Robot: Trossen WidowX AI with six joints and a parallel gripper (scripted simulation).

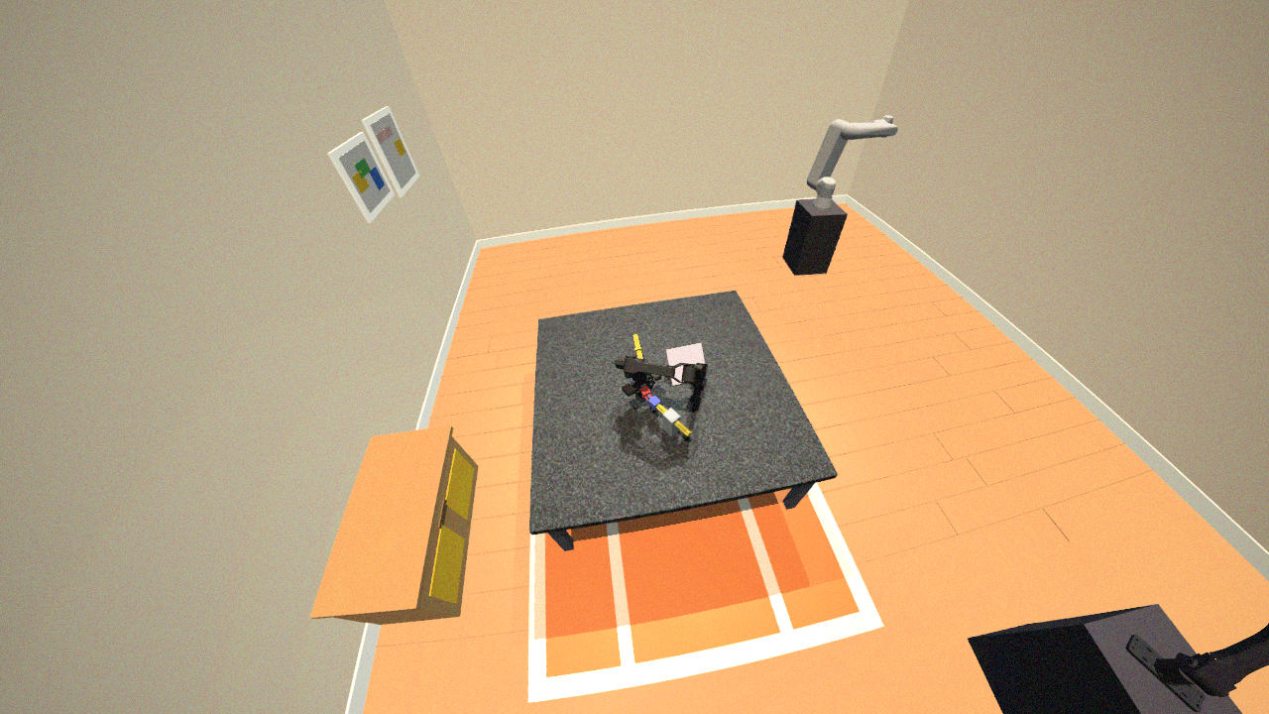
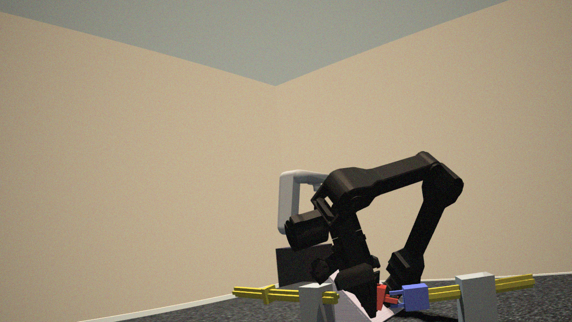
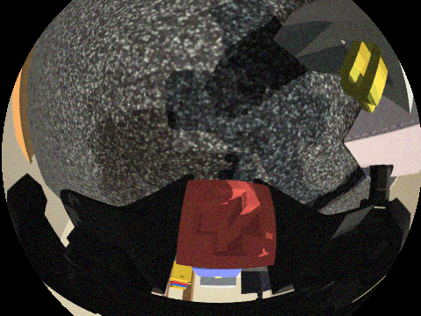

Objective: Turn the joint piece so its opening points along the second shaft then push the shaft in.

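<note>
The red square joint piece [image 2: 381, 296] [image 3: 224, 228] hangs on a blue hinge block [image 2: 415, 296] [image 1: 654, 402] at the end of the fixed yellow shaft [image 2: 514, 283] [image 1: 681, 427], which sits in a grey block [image 2: 476, 296]. My gripper [image 2: 372, 305] [image 3: 224, 183] comes down from above and is shut on the red joint piece. The second yellow shaft [image 2: 271, 295] [image 1: 635, 341] [image 3: 364, 75] rests in its own grey block [image 2: 316, 300], with its tip a short gap away from the joint piece. In the wrist view the red piece fills the space between my fingers.
All of this stands on a dark speckled table [image 1: 603, 497]. A pale slanted plate [image 1: 685, 354] [image 2: 347, 310] [image 3: 386, 147] lies by my arm's base. A grey arm on a black pedestal [image 1: 816, 235] stands far back, and an orange cabinet [image 1: 399, 524] stands left of the table.
</note>
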